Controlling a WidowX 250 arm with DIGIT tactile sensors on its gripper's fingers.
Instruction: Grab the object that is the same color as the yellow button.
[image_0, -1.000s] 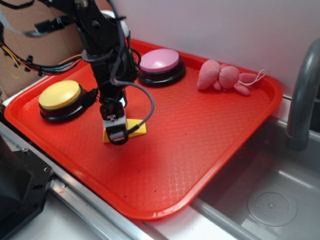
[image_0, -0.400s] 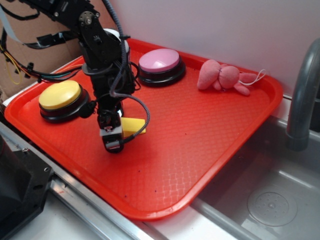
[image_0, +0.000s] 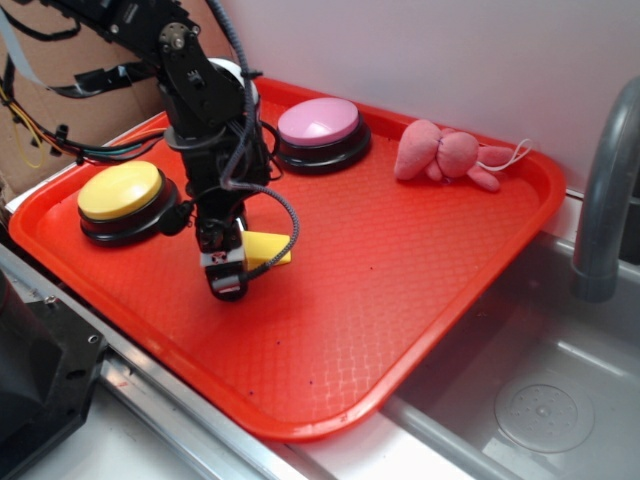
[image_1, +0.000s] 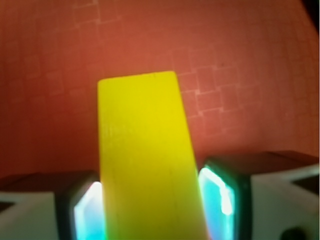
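Observation:
The object, a small yellow wedge-shaped block (image_0: 267, 249) (image_1: 147, 155), is pinched between my gripper's (image_0: 228, 268) (image_1: 152, 205) two fingers and rests on the red tray (image_0: 400, 290). In the wrist view the block fills the gap between both pads, touching each, with the tray's waffle surface behind it. The yellow button (image_0: 122, 192), round with a domed top on a black base, sits at the tray's left, just left of my arm.
A pink-topped button (image_0: 319, 122) stands at the tray's back middle and a pink plush toy (image_0: 448, 155) lies at the back right. A metal sink (image_0: 540, 400) with a grey faucet (image_0: 605, 190) lies right of the tray. Cables hang at the back left.
My gripper has closed on the yellow block; a second ago the block lay flat on the tray under the fingers.

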